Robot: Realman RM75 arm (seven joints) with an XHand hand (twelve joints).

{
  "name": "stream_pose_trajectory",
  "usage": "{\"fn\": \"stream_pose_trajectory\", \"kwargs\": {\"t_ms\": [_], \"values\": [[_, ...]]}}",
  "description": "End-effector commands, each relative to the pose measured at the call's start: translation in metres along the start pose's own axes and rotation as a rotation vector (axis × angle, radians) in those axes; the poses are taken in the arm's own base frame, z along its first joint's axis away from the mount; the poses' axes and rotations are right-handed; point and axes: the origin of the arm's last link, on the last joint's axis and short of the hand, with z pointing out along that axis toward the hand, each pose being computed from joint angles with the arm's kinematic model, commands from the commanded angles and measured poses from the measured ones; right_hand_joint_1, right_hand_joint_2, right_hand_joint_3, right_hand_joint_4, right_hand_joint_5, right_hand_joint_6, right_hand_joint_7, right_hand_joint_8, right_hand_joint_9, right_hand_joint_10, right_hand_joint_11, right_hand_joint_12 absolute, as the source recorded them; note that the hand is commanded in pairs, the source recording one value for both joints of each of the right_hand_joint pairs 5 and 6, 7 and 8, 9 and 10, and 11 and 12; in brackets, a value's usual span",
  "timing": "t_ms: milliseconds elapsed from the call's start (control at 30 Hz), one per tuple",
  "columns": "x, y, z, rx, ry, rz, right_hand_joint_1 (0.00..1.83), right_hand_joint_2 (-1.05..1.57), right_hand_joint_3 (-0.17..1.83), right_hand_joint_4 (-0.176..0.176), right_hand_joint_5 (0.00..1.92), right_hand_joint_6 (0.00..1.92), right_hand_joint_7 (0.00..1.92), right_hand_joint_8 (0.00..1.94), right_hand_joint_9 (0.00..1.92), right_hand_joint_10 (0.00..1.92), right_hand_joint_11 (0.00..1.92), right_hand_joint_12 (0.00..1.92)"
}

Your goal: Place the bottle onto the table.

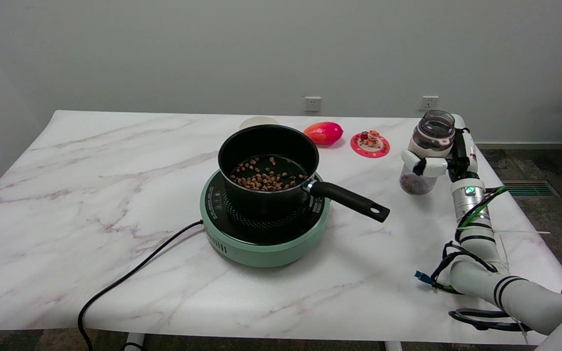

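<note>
A clear plastic bottle (426, 151) with a dark open neck is held upright by the right hand (439, 158), whose white fingers (427, 166) are wrapped around its middle. It stands at the right side of the white marble counter (90, 195), its base at the surface; contact cannot be told. A black saucepan (269, 168) sits on a green induction cooker (264, 229).

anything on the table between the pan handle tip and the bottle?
No. In the head view, only bare marble tabletop lies between the pan handle's tip and the bottle, which the right hand grips.
</note>
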Motion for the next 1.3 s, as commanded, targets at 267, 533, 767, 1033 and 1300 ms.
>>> {"fn": "stream_pose_trajectory", "kwargs": {"t_ms": [267,533,767,1033,1300], "values": [[0.003,0.002,-0.010,0.019,0.012,0.014,1.33,-0.54,1.06,0.000,0.60,0.60,1.09,1.09,0.88,0.88,0.59,0.59],[0.010,0.003,-0.010,0.019,0.018,0.003,1.33,-0.56,1.01,0.000,0.56,0.56,1.04,1.04,0.84,0.84,0.57,0.57],[0.023,0.002,-0.009,0.018,0.018,-0.024,1.31,-0.60,1.06,0.000,0.55,0.55,1.03,1.03,0.82,0.82,0.58,0.58],[0.034,0.001,-0.006,0.018,0.021,-0.050,1.28,-0.78,1.12,0.000,0.48,0.48,0.93,0.93,0.66,0.66,0.59,0.59],[0.040,0.002,-0.004,0.008,0.032,-0.052,1.28,-0.82,1.09,0.000,0.41,0.41,0.79,0.79,0.58,0.58,0.55,0.55]]}}
